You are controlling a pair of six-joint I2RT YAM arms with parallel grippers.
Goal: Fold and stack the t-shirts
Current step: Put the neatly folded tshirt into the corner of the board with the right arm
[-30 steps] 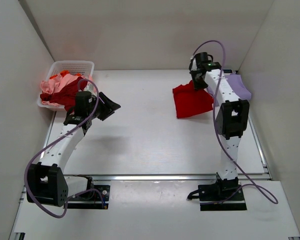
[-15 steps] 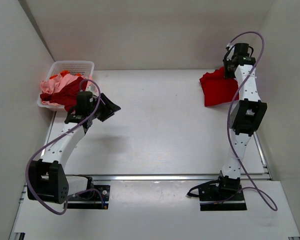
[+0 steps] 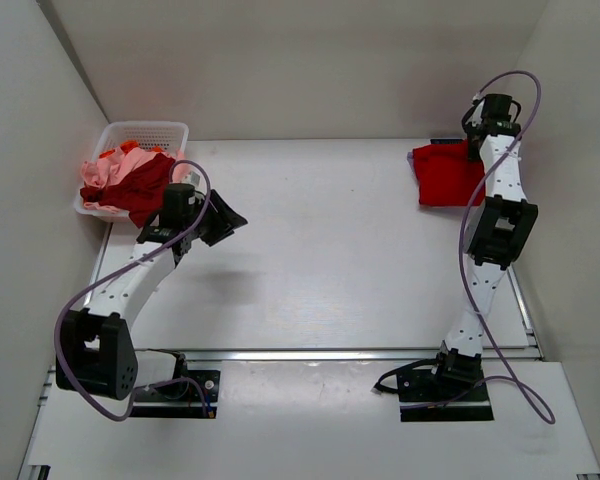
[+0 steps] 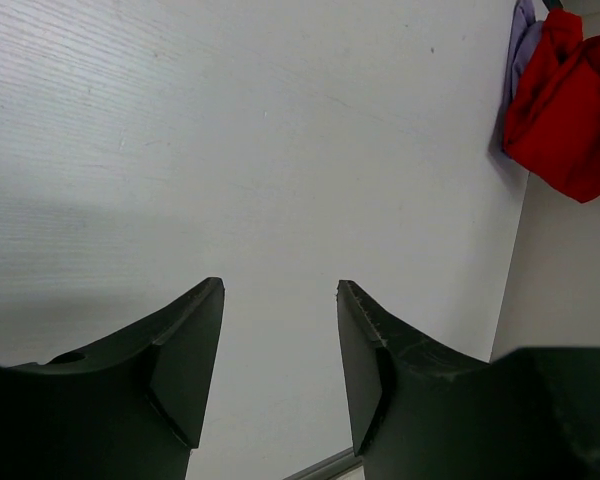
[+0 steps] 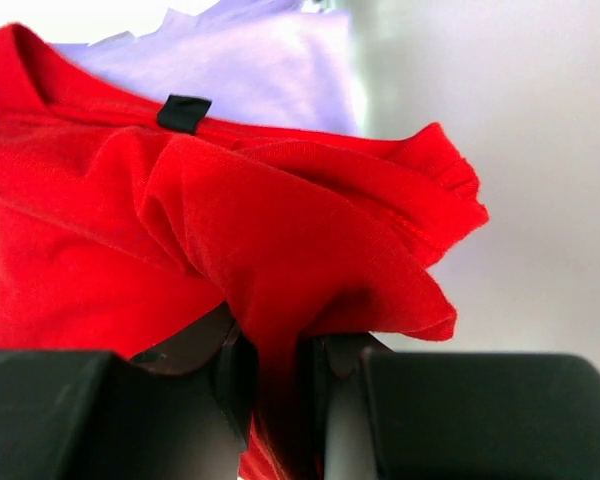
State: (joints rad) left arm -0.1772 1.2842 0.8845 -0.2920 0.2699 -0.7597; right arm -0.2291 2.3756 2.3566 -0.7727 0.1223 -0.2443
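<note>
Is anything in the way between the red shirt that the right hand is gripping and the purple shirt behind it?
Nothing visible. The right hand is shut on the red t-shirt, and in the wrist view that shirt overlaps the lavender t-shirt with no other thing between them.

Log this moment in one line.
right fingers: shut on red t-shirt, at lavender t-shirt | left fingers: open, empty, above table | basket: shirts unfolded

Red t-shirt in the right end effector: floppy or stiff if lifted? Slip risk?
Probably floppy: the red t-shirt bunches in loose folds at the right end effector, so it should drape. Slip seems unlikely; a thick wad is pinched there. It may drag the lavender t-shirt it overlaps.
</note>
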